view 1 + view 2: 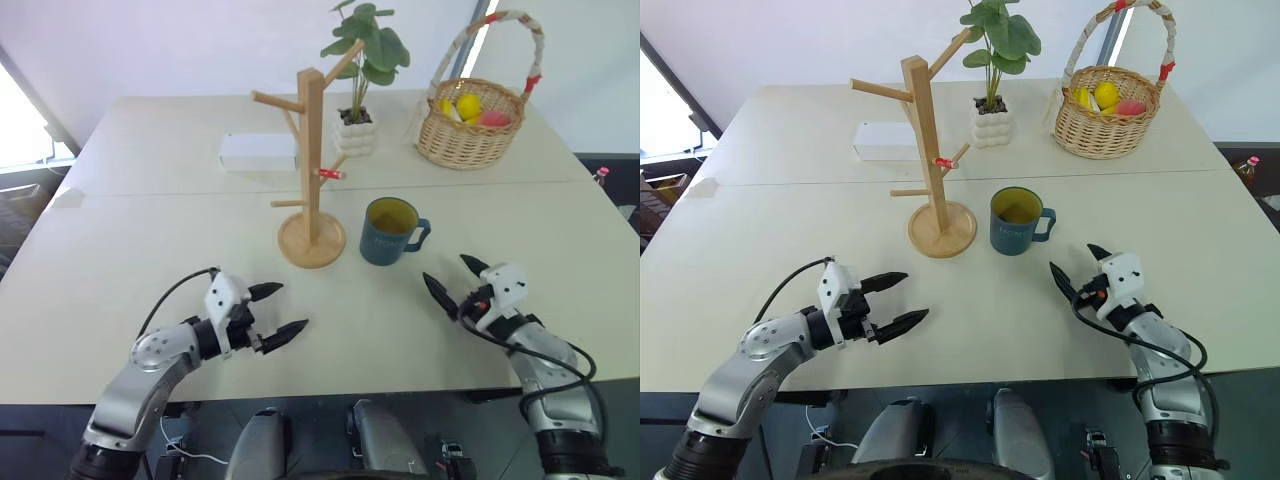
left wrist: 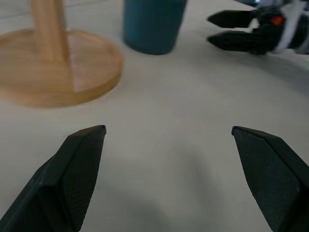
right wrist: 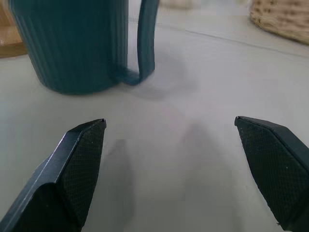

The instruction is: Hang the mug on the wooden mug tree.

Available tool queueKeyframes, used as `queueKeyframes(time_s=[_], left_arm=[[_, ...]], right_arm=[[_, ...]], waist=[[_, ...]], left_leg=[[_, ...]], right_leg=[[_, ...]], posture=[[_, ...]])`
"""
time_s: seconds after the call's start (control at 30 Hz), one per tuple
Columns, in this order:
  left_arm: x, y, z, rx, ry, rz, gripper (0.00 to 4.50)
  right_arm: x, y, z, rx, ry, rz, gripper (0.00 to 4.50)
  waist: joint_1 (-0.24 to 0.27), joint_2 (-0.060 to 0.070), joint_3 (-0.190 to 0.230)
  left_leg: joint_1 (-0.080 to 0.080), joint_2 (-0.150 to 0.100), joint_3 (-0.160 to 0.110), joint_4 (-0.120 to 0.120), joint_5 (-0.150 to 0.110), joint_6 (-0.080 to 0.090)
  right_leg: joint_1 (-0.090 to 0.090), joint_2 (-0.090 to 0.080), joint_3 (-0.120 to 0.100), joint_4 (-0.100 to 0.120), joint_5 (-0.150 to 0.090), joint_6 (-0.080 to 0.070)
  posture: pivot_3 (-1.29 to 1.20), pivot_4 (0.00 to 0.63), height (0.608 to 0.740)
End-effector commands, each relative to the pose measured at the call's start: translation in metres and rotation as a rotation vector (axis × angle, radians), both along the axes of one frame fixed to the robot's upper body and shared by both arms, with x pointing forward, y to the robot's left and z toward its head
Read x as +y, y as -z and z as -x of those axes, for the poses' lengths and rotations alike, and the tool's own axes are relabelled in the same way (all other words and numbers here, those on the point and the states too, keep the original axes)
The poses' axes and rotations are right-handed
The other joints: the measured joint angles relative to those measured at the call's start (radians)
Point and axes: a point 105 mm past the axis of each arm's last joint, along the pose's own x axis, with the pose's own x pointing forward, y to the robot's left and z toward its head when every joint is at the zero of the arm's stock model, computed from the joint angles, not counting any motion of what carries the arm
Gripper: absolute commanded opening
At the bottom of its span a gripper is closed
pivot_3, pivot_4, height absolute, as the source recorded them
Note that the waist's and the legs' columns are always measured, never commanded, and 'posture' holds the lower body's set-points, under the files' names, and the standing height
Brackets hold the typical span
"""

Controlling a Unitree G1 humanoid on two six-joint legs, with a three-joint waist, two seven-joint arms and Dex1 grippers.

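On white table (image 1: 150, 260), mug (image 1: 389, 231) upright just right of wooden mug tree (image 1: 312, 170), near its round base, not touching, handle turned right. No peg carries it. Left gripper (image 1: 279, 311) low over table near front edge, fingers spread wide, nothing between. Right gripper (image 1: 456, 281) short of mug on its right, fingers apart, empty. Basket (image 1: 470, 135) and potted plant (image 1: 362, 60) at back.

Bright, even daylight, strongest from a window at far left. Soft, faint shadows on the table (image 1: 150, 240). Head views sharp throughout. Wrist views soft: blurred mug tree (image 2: 58, 72) base, hazy mug (image 3: 72, 46), out-of-focus wicker basket (image 3: 282, 19), finger pads (image 3: 72, 169) crisp.
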Motion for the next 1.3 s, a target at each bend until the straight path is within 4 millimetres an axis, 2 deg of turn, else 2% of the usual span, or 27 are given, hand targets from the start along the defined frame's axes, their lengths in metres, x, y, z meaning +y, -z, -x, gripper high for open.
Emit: queueKeyframes(time_s=[0.03, 0.3, 0.8, 0.9, 0.97, 1.1, 1.13, 1.23, 1.3], left_arm=[[-0.018, -0.014, 0.006, -0.052, 0.088, 0.011, 4.5], [-0.026, -0.016, 0.006, -0.06, 0.103, 0.013, 4.5], [-0.024, -0.023, 0.005, -0.086, 0.095, 0.022, 4.5], [-0.024, -0.024, 0.003, -0.091, 0.092, 0.023, 4.5], [-0.023, -0.025, 0.003, -0.094, 0.089, 0.022, 4.5], [-0.023, -0.024, 0.002, -0.096, 0.085, 0.02, 4.5], [-0.023, -0.024, 0.001, -0.097, 0.084, 0.02, 4.5], [-0.022, -0.024, 0.001, -0.099, 0.078, 0.019, 4.5], [-0.02, -0.023, 0.0, -0.099, 0.065, 0.018, 4.5]], right_arm=[[0.008, -0.016, -0.011, -0.062, 0.008, -0.012, 4.43], [0.008, -0.027, -0.03, -0.095, 0.058, -0.049, 4.43], [0.018, -0.015, -0.044, -0.055, 0.051, -0.081, 4.43], [0.023, -0.015, -0.046, -0.052, 0.03, -0.092, 3.59], [0.025, -0.015, -0.047, -0.051, 0.022, -0.098, 2.66], [0.028, -0.016, -0.048, -0.055, 0.011, -0.104, 0.41], [0.029, -0.017, -0.047, -0.056, 0.006, -0.105, 0.03], [0.033, -0.021, -0.046, -0.069, -0.015, -0.1, 0.03], [0.04, -0.029, -0.041, -0.098, -0.054, -0.038, 0.03]], waist=[[0.0, 0.0, 0.0], [0.001, 0.0, 0.0], [-0.001, 0.0, 0.0], [-0.001, 0.0, 0.0], [-0.001, 0.0, 0.0], [-0.001, 0.0, 0.0], [-0.001, 0.0, 0.0], [-0.001, 0.0, 0.0], [-0.001, 0.0, 0.0]], left_leg=[[0.0, 0.0, 0.0, 0.0, 0.0, 0.0], [0.0, 0.0, 0.0, 0.0, 0.0, 0.0], [0.0, 0.0, 0.0, 0.0, 0.0, 0.0], [0.0, 0.0, 0.0, 0.0, 0.0, 0.0], [0.0, 0.0, 0.0, 0.0, 0.0, 0.0], [0.0, 0.0, 0.0, 0.0, 0.0, 0.0], [0.0, 0.0, 0.0, 0.0, 0.0, 0.0], [0.0, 0.0, 0.0, 0.0, 0.0, 0.0], [0.0, 0.0, 0.0, 0.0, 0.0, 0.0]], right_leg=[[0.0, 0.0, 0.0, 0.0, 0.0, 0.0], [0.0, 0.0, 0.0, 0.0, 0.0, 0.0], [0.0, 0.001, 0.0, 0.0, 0.0, 0.0], [0.0, 0.001, 0.0, 0.0, 0.0, 0.0], [0.0, 0.001, 0.0, 0.0, 0.0, 0.0], [0.0, 0.001, 0.0, 0.0, 0.0, 0.0], [0.0, 0.001, 0.0, 0.0, 0.0, 0.0], [0.0, 0.001, 0.0, 0.0, 0.0, 0.001], [0.0, 0.001, 0.0, 0.0, 0.0, 0.001]], posture=[[0.0, 0.15, 0.74], [0.0, 0.15, 0.74], [0.0, 0.15, 0.74], [0.0, 0.15, 0.74], [0.0, 0.15, 0.74], [0.0, 0.15, 0.74], [0.0, 0.15, 0.74], [0.0, 0.15, 0.74], [0.0, 0.15, 0.74]])
